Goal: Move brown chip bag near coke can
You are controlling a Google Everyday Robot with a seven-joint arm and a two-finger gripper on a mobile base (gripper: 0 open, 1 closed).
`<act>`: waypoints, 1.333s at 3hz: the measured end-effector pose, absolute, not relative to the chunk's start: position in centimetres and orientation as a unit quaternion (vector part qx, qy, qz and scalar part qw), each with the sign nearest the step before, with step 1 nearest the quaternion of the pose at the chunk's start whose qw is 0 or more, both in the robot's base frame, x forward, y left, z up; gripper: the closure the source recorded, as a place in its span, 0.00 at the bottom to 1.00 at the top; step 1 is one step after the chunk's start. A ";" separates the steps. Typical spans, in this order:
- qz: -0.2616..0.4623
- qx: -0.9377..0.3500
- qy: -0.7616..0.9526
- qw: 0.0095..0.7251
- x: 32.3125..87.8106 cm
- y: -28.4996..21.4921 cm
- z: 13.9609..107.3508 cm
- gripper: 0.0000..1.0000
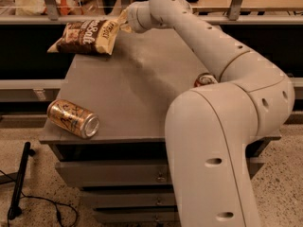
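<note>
The brown chip bag (87, 36), dark brown with white lettering and a cream end, rests on the table's far left corner. My gripper (124, 23) is shut on its cream right end, at the tip of the white arm reaching over the table from the right. The coke can (204, 79) stands near the table's right side. Only its silver top and a strip of red show, because my arm's elbow covers the rest. The bag is far from the can, across the table.
A gold-tan can with dark scribbles (73, 118) lies on its side at the front left corner of the grey table (137, 84). Drawers sit below the tabletop. A rail and glass barrier run behind the table. A black cable lies on the floor at left.
</note>
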State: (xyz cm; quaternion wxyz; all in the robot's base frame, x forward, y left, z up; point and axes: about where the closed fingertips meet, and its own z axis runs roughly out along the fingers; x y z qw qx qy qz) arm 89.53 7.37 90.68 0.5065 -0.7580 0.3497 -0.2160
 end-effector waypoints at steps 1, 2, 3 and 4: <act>-0.214 -0.761 0.351 0.503 89.5 7.1 90.4 1.00; -0.218 -0.761 0.357 0.496 89.4 6.1 90.3 1.00; -0.226 -0.760 0.373 0.481 89.0 3.3 90.7 1.00; -0.233 -0.762 0.389 0.462 87.7 -0.7 91.9 1.00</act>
